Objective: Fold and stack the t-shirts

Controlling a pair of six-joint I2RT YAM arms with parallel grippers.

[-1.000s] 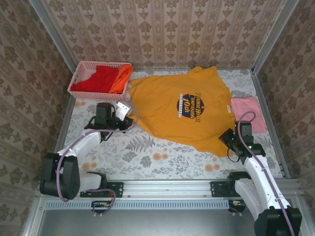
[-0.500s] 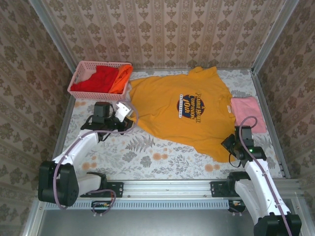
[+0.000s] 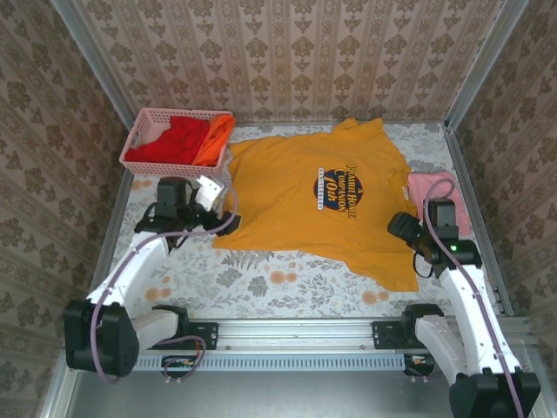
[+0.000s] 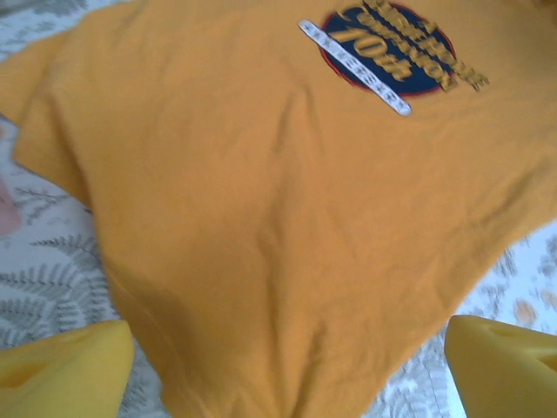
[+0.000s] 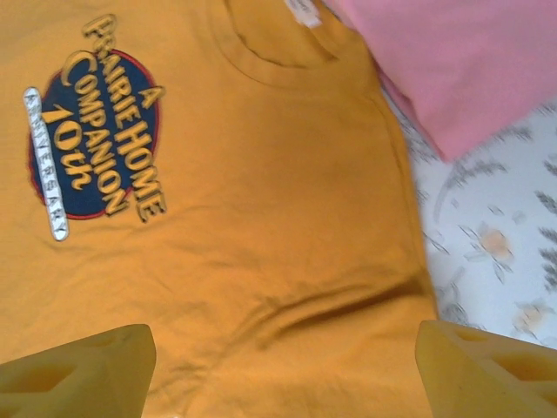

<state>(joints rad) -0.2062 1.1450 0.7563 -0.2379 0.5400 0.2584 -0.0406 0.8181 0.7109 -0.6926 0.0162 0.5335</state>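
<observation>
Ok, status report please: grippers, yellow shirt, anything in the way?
Left gripper open, right gripper open. Yellow t-shirt spread flat, unfolded. Pink t-shirt close beside it.

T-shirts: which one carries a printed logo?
The golden-yellow t-shirt, spread flat; the pink t-shirt beside it, the red one and the orange one in the basket show none.

Floral table, yellow shirt, pink shirt, pink basket
</observation>
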